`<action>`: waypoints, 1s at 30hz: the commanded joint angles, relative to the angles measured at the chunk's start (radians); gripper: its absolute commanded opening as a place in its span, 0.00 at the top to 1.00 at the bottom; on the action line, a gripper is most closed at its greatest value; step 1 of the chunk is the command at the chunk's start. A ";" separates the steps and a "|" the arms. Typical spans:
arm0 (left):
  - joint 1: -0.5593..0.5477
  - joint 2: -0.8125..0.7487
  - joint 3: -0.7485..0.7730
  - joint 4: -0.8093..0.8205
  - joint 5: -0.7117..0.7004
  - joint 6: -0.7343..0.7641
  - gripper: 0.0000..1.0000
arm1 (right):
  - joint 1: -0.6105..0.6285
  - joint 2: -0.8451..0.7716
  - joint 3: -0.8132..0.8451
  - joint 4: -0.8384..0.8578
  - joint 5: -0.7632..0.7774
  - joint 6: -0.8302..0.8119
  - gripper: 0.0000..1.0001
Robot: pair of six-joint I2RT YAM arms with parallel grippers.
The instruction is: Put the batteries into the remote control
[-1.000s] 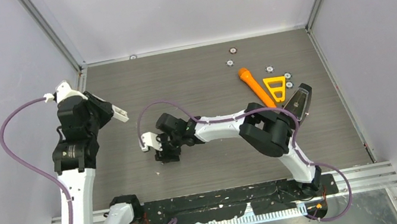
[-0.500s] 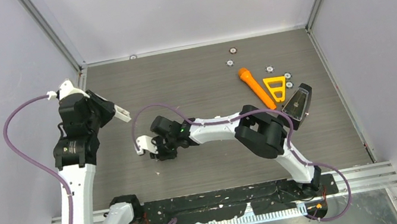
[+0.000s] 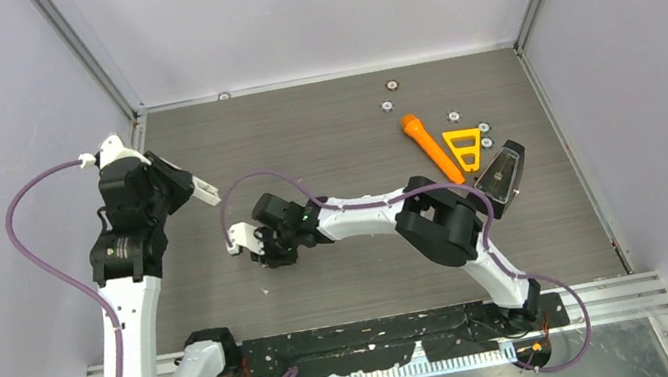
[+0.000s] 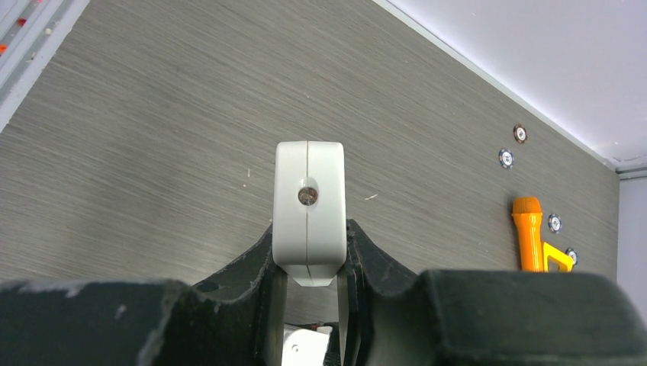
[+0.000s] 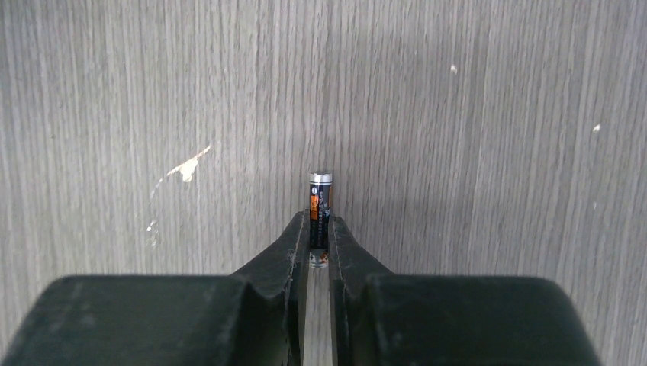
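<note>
The white remote control [image 4: 308,206] sticks out end-on between the fingers of my left gripper [image 4: 309,255], which is shut on it and holds it above the left side of the table. In the top view the remote control [image 3: 202,190] points right from that gripper [image 3: 185,186]. My right gripper [image 5: 319,232] is shut on a slim dark battery [image 5: 320,206] with an orange band and a metallic tip. The battery pokes forward past the fingertips, just over the wood surface. In the top view the right gripper [image 3: 269,252] sits low at centre left, below the remote.
An orange flashlight [image 3: 430,146] lies at the back right beside a yellow triangular piece [image 3: 465,145] and a dark wedge-shaped object [image 3: 502,174]. Several small silver discs [image 3: 388,106] are scattered near them. Walls close in the table on three sides.
The right gripper's jaws have closed on the battery and the arm has shifted a little to the left. The left arm, still holding the remote, barely moved.
</note>
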 commanded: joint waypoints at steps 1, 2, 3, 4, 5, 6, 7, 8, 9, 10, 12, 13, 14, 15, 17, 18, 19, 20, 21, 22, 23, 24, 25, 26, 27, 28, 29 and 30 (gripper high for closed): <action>0.009 -0.026 -0.011 0.063 0.018 0.012 1.00 | -0.018 -0.148 -0.053 0.029 0.009 0.058 0.95; 0.010 -0.026 -0.018 0.066 0.032 0.010 1.00 | -0.025 -0.181 -0.082 0.038 0.008 0.067 0.95; 0.009 -0.024 -0.021 0.068 0.051 0.010 1.00 | -0.029 -0.200 -0.098 0.044 0.011 0.086 0.95; 0.009 -0.021 -0.029 0.072 0.072 0.010 1.00 | -0.037 -0.239 -0.138 0.058 0.016 0.096 0.95; 0.009 -0.019 -0.044 0.082 0.112 0.010 1.00 | -0.042 -0.260 -0.159 0.065 0.019 0.120 0.95; 0.009 -0.018 -0.062 0.097 0.152 0.010 1.00 | -0.053 -0.305 -0.204 0.081 0.026 0.132 0.94; 0.009 -0.019 -0.082 0.123 0.192 0.010 1.00 | -0.059 -0.325 -0.224 0.087 0.033 0.162 0.94; 0.009 -0.021 -0.103 0.148 0.225 0.004 1.00 | -0.072 -0.372 -0.268 0.100 0.037 0.176 0.95; 0.009 -0.023 -0.126 0.171 0.259 -0.004 1.00 | -0.079 -0.395 -0.289 0.105 0.051 0.211 0.95; 0.009 -0.026 -0.145 0.201 0.297 -0.008 1.00 | -0.094 -0.436 -0.320 0.108 0.060 0.235 0.95; 0.009 -0.029 -0.196 0.274 0.383 -0.030 1.00 | -0.118 -0.499 -0.360 0.091 0.082 0.304 0.94; 0.009 -0.027 -0.229 0.326 0.437 -0.057 1.00 | -0.123 -0.526 -0.374 0.087 0.102 0.319 0.95; 0.009 -0.023 -0.271 0.392 0.505 -0.097 1.00 | -0.133 -0.578 -0.407 0.091 0.113 0.344 0.95; 0.003 -0.014 -0.313 0.464 0.560 -0.141 1.00 | -0.138 -0.604 -0.422 0.100 0.145 0.359 0.95; -0.015 0.005 -0.397 0.615 0.641 -0.222 1.00 | -0.149 -0.679 -0.448 0.089 0.203 0.409 0.94; -0.029 0.012 -0.436 0.694 0.663 -0.265 1.00 | -0.158 -0.723 -0.452 0.081 0.214 0.439 0.95; -0.043 0.019 -0.475 0.784 0.673 -0.296 1.00 | -0.164 -0.764 -0.452 0.058 0.245 0.448 0.94; -0.057 0.023 -0.512 0.865 0.683 -0.332 1.00 | -0.165 -0.784 -0.450 0.045 0.262 0.480 0.95; -0.073 0.029 -0.543 0.937 0.691 -0.363 1.00 | -0.165 -0.820 -0.448 0.015 0.289 0.492 0.95; -0.090 0.036 -0.567 0.987 0.693 -0.389 1.00 | -0.165 -0.839 -0.440 -0.002 0.302 0.514 0.95; -0.107 0.041 -0.582 1.024 0.691 -0.403 1.00 | -0.167 -0.867 -0.435 -0.038 0.347 0.528 0.95; -0.124 0.046 -0.595 1.051 0.688 -0.410 1.00 | -0.167 -0.879 -0.420 -0.056 0.371 0.549 0.94; -0.140 0.048 -0.602 1.072 0.677 -0.416 1.00 | -0.167 -0.894 -0.397 -0.101 0.380 0.558 0.94; -0.156 0.050 -0.611 1.098 0.668 -0.425 1.00 | -0.167 -0.900 -0.383 -0.125 0.393 0.576 0.95; -0.171 0.052 -0.622 1.129 0.663 -0.435 1.00 | -0.167 -0.907 -0.359 -0.167 0.396 0.584 0.94; -0.183 0.056 -0.631 1.162 0.660 -0.453 1.00 | -0.168 -0.910 -0.349 -0.184 0.396 0.596 0.94; -0.194 0.062 -0.641 1.193 0.660 -0.470 1.00 | -0.167 -0.916 -0.330 -0.218 0.396 0.608 0.95; -0.198 0.067 -0.653 1.232 0.662 -0.493 1.00 | -0.167 -0.918 -0.319 -0.237 0.394 0.611 0.95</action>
